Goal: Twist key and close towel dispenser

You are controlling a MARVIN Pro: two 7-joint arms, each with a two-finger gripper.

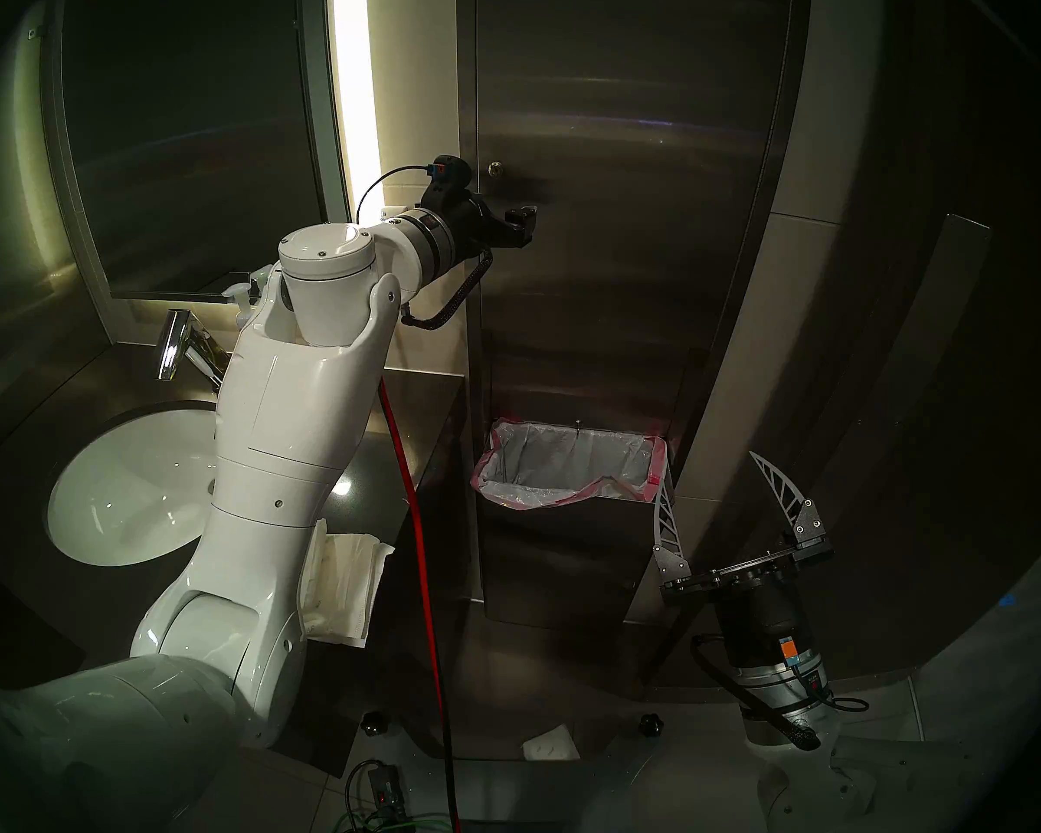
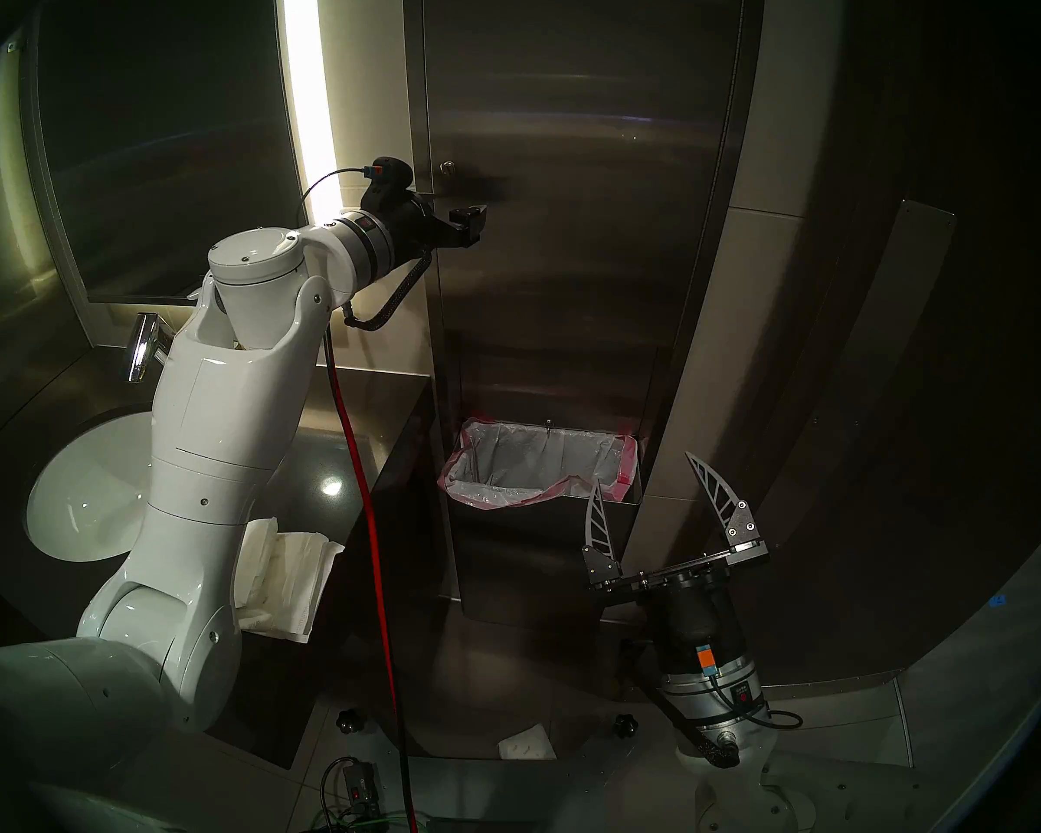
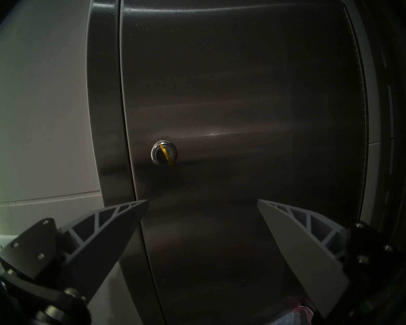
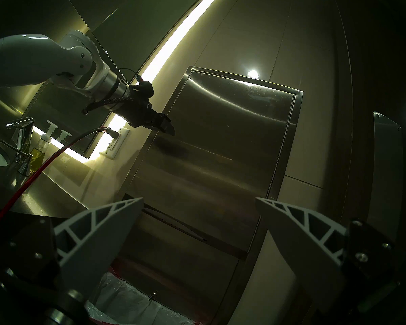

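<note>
On the wall right of the mirror [image 1: 187,134], I see the towel dispenser [image 1: 620,170], door flush. Left gripper [image 3: 203,201] (jaws spread, empty) faces it just below the brass key [image 3: 165,156]. Right gripper [image 1: 722,501] hangs released, well below.

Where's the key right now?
In the left wrist view the key sits in the round lock near the dispenser door's left edge, just above the open left gripper.

Dark counter [image 1: 386,405]: white sink [image 1: 121,489] inset, folded paper towels [image 1: 344,585] at front edge.
</note>
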